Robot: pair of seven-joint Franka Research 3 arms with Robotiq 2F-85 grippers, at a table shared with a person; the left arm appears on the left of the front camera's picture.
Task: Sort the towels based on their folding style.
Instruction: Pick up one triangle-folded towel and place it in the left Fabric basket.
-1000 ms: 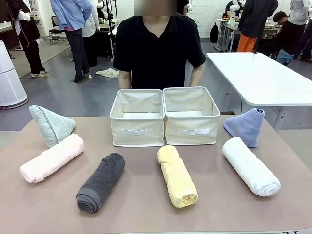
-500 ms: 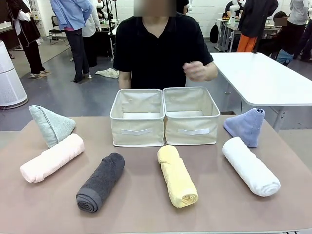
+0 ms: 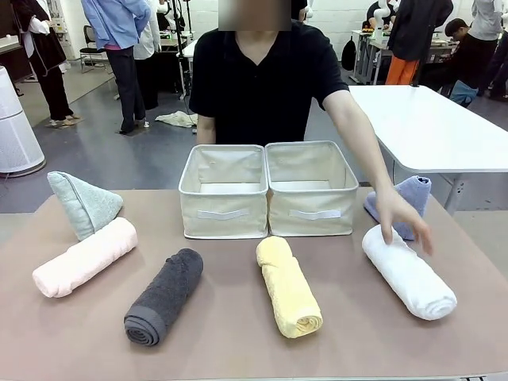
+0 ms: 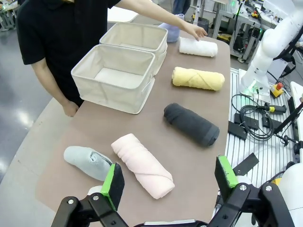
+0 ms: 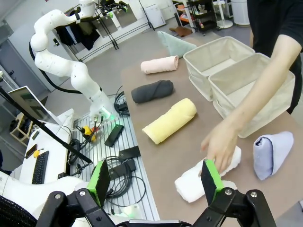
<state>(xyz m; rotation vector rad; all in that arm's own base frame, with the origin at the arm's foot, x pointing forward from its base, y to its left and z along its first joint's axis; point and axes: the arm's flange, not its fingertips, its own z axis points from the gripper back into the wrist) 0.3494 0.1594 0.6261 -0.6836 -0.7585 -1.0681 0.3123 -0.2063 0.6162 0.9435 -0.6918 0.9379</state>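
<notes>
A person's hand [image 3: 403, 222] rests on the white rolled towel [image 3: 417, 282] — left gripper [image 4: 169, 176] and right gripper [image 5: 155, 180] both spread, empty.

No legible writing.

Nothing here can be read as a word, number or brand. The white strip [image 3: 222, 214] on the front of the left beige bin [image 3: 194, 186] and the matching strip [image 3: 315, 213] on the right beige bin [image 3: 346, 184] look plain. The monitor [image 5: 28, 106] beside the table in the right wrist view is too small and too steeply angled to make out anything on its screen.
</notes>
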